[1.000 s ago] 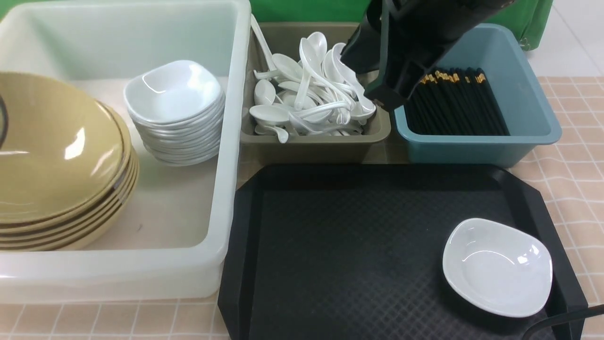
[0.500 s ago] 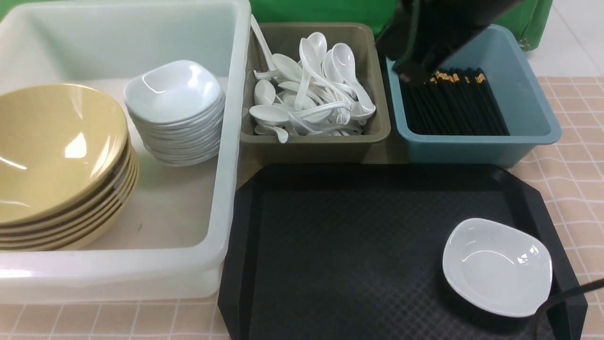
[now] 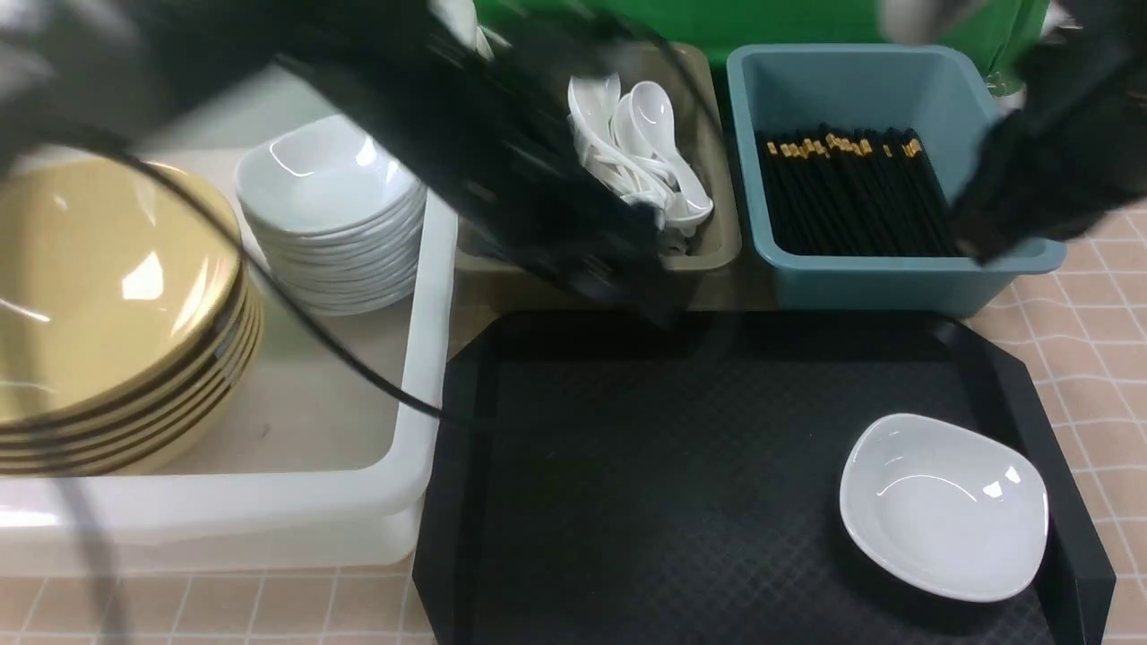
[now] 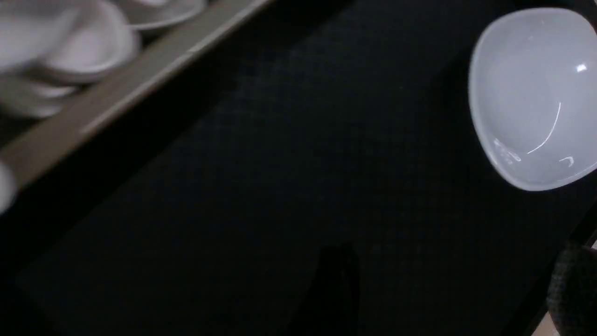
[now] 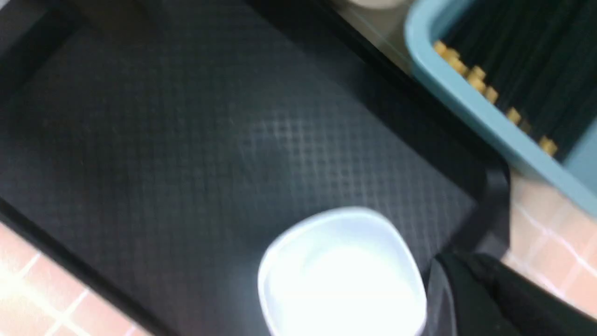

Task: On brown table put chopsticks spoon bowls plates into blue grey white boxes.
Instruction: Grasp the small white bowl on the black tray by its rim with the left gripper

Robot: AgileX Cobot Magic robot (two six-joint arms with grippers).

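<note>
Blur smears the left tool (image 3: 632,282) over the spoons (image 3: 654,116) at 12 o'clock; its spread is wide. The right tool (image 3: 975,244), blurred at 2 o'clock, is closed. A plate (image 3: 945,506) lies at 4 o'clock on the tray (image 3: 627,493).

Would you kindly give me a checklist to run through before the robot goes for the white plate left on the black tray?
1. The white plate lies upright and alone on the black tray: ok.
2. The plate stack in the white box has its top uncovered for one more: ok.
3. The right gripper is shut with nothing seen in it: ok.
4. The left gripper has open jaws for a grasp: ok, though it is blurred in front of the grey box.
5. Both grippers are steady: not ok, both are blurred in the front view.
</note>
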